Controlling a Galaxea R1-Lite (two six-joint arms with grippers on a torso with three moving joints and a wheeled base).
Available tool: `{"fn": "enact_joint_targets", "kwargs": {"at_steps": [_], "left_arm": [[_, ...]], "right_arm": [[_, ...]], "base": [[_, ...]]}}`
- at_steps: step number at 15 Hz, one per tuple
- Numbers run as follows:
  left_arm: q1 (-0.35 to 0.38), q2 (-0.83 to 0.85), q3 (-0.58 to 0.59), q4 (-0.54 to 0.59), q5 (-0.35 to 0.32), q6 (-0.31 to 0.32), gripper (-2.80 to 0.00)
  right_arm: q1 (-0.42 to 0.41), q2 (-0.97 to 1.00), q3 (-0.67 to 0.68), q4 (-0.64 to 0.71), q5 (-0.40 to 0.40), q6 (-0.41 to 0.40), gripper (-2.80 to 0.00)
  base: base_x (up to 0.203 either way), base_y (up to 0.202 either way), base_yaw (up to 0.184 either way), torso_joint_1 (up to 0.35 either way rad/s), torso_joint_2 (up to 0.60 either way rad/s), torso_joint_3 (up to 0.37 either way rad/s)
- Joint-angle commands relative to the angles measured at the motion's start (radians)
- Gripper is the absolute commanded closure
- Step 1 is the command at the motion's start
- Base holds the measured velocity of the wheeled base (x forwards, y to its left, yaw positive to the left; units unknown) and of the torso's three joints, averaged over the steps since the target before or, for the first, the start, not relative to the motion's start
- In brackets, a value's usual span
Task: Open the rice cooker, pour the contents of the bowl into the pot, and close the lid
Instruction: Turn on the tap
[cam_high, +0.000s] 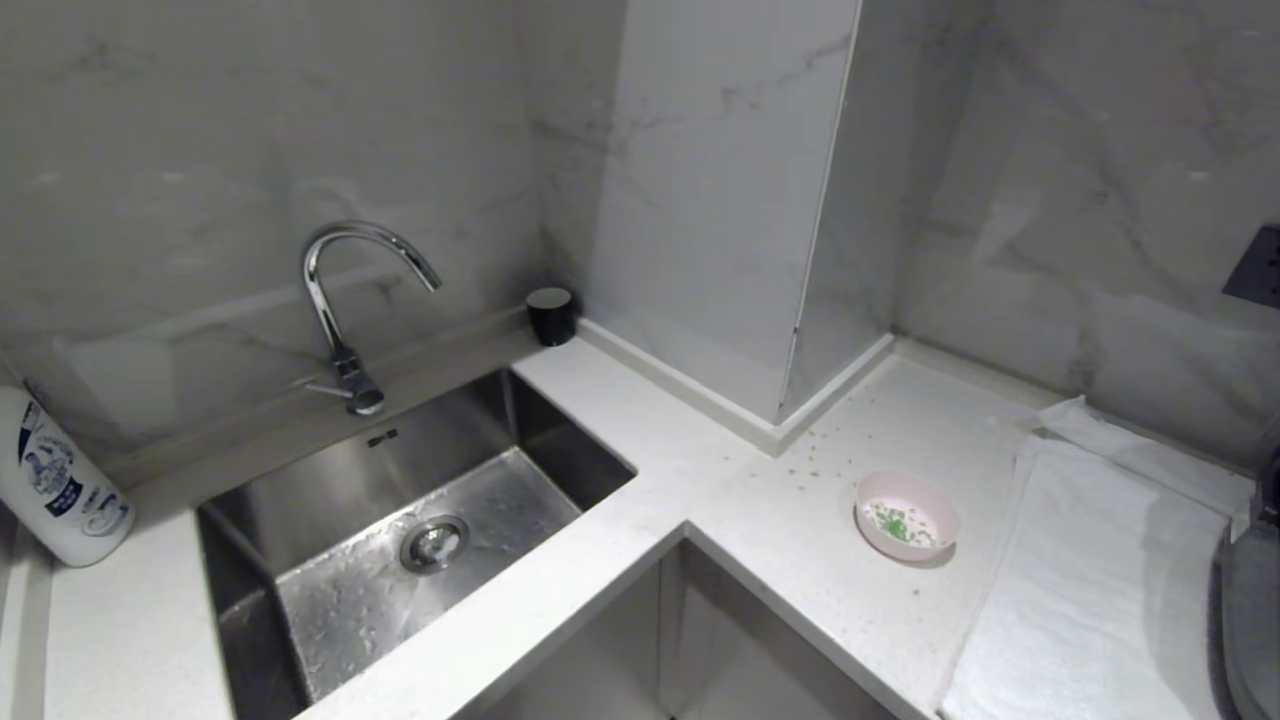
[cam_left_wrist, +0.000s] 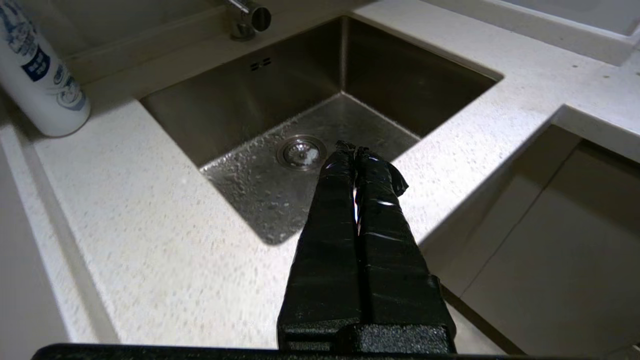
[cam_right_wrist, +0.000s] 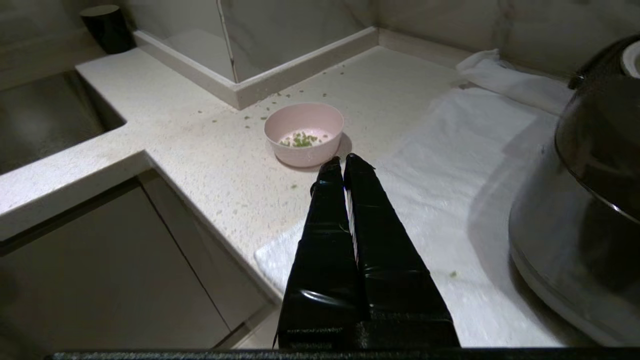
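White speckled table (cam_high: 760, 520) carries the pink bowl (cam_right_wrist: 304, 133) just ahead of the right pincer (cam_right_wrist: 345, 161), pressed shut and empty; the rice cooker (cam_right_wrist: 590, 190), lid down, stands to its right. The left pincer (cam_left_wrist: 356, 150), likewise shut, hangs over the sink (cam_left_wrist: 240, 105).

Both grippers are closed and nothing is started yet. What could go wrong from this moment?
The bowl is small and light-looking; a poor grip might tip it and add to the green bits already scattered on the counter. The rice cooker stands on a white cloth, so pressing its lid might shift it.

Bare counter (cam_high: 760, 520) around bowl (cam_high: 906, 515), rice cooker (cam_right_wrist: 590, 200) flanking towel (cam_high: 1090, 590)
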Motion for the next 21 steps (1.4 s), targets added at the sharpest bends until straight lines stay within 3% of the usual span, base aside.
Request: {"fn": "enact_joint_targets", "kwargs": {"at_steps": [1,15,18,21], "left_arm": [[0.0,0.0,0.0,0.0,-0.001,-0.005,0.0],[0.0,0.0,0.0,0.0,0.039,-0.052,0.0],[0.002,0.0,0.0,0.0,0.037,-0.052,0.0],[0.0,0.0,0.0,0.0,0.037,-0.051,0.0]], "right_arm": [[0.0,0.0,0.003,0.0,-0.001,0.0,0.0],[0.0,-0.001,-0.015,-0.03,-0.018,-0.021,0.0],[0.001,0.133,-0.219,-0.024,-0.032,-0.025,0.0],[0.001,0.513,-0.437,-0.015,-0.013,-0.015,0.0]], "base": [[0.207,0.0,-0.002,0.008,0.0,0.002],[0.021,0.0,0.0,0.001,0.0,0.0],[0.0,0.0,0.0,0.0,0.0,0.0],[0.0,0.0,0.0,0.0,0.0,0.0]]}}
